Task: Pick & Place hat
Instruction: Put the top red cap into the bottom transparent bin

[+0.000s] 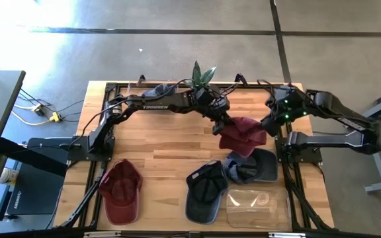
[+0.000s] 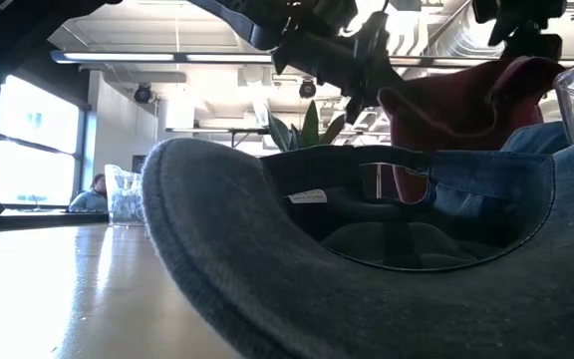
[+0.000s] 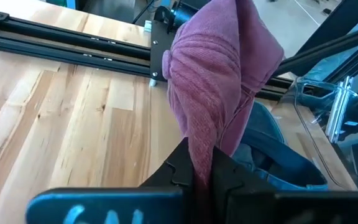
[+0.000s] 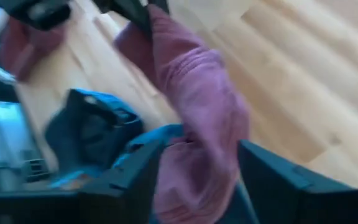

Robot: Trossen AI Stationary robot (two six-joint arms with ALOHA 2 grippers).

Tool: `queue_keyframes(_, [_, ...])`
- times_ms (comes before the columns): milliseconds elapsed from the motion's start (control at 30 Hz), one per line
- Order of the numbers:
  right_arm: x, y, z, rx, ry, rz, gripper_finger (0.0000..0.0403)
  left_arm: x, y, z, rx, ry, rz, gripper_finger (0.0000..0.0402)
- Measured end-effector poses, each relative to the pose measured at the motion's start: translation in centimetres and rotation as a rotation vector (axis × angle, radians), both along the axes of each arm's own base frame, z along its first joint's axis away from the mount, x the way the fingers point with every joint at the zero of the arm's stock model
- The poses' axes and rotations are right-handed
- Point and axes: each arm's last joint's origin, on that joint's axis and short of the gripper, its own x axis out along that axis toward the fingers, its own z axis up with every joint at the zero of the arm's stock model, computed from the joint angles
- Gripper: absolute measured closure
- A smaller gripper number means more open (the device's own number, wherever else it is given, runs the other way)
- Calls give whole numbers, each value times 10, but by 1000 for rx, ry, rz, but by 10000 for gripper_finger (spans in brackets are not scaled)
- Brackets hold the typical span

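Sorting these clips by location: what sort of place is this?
Probably an open industrial-style lab or workshop. The wooden table stands on a bare concrete floor, exposed ducts run under the ceiling, and a person sits far back by large windows.

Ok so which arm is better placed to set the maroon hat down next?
Left, probably: the left gripper is shut on the hanging maroon hat, while the right gripper is open around its upper right edge.

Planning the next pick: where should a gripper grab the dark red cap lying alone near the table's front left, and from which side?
Grip the dark red cap at its brim, coming from straight above: it lies crown-up, so the brim offers an edge, with bare table around it.
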Motion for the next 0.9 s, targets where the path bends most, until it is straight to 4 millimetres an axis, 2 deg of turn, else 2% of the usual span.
queue_keyframes(133, [0,-6,1,123,-48,-13,123,0,0,-1,-1,7,1,397])
queue_keyframes(267, [4,-17,0,133,-64,-44,93,0,0,-1,-2,10,1,395])
queue_keyframes(567, [8,-46,-7,141,-54,-153,89,0,0,-1,-2,10,0,395])
queue_keyframes(733, [22,-59,-18,206,-39,-16,94,0,0,-1,12,6,-7,395])
queue_keyframes(900, [37,-64,-37,136,137,107,120,-1,0,0,20,2,-15,395])
